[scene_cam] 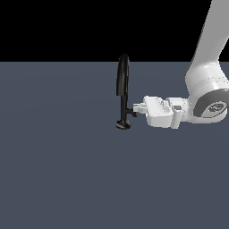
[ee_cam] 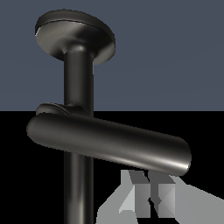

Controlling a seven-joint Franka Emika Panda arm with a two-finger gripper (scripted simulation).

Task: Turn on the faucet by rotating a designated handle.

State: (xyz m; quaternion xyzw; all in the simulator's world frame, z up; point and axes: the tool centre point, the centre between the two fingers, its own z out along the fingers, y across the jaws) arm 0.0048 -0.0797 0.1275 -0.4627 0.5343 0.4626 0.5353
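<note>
The glossy black faucet (scene_cam: 123, 89) stands on the dark floor, with its round base (scene_cam: 122, 125), thin stem and tall arched spout (scene_cam: 123, 74). The short handle (scene_cam: 132, 112) branches off the stem low down, toward the exterior view's right. My gripper (scene_cam: 136, 108) lies level, pointing to the exterior view's left, with its tips right at the handle. In the wrist view the handle (ee_cam: 109, 144) is a thick bar crossing the stem (ee_cam: 78, 78) below the base (ee_cam: 74, 33). My gripper (ee_cam: 147, 186) sits just beside the bar's free end, fingers pressed together and holding nothing.
The flat grey-blue floor (scene_cam: 58, 170) stretches around the faucet. My white arm (scene_cam: 205, 76) rises at the exterior view's right. Nothing else shows.
</note>
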